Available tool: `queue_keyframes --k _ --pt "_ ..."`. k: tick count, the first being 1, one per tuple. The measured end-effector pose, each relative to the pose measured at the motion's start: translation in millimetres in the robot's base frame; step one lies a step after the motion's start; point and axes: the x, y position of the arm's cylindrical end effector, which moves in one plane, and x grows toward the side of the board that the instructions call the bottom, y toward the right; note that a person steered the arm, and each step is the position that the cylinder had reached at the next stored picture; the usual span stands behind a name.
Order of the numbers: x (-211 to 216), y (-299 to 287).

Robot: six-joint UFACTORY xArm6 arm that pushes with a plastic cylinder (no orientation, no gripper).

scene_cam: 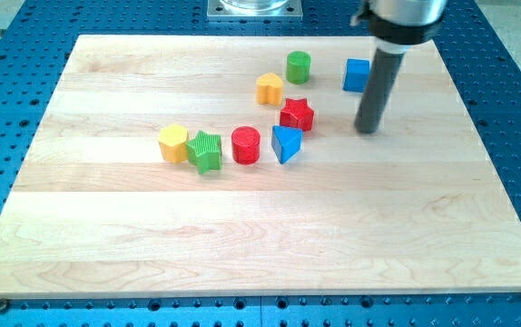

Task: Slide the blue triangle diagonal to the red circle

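Note:
The blue triangle lies near the board's middle, just right of the red circle with a small gap between them. My tip rests on the board well to the right of the triangle and slightly higher in the view, below the blue cube. The rod rises from the tip toward the view's top. The tip touches no block.
A red star sits just above the blue triangle. A yellow heart and a green cylinder lie above that. A green star and a yellow hexagon lie left of the red circle. The wooden board lies on a blue perforated table.

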Motion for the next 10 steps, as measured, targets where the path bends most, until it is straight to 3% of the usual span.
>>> queue_keyframes --k 2,3,4,5,6,7,8,9,10 --pt "80 -180" --pt "86 -165" --pt "89 -101" --pt "165 -86" --pt "179 -89" --pt "177 -55" --pt "190 -139" --pt "214 -188" --pt "194 -249"
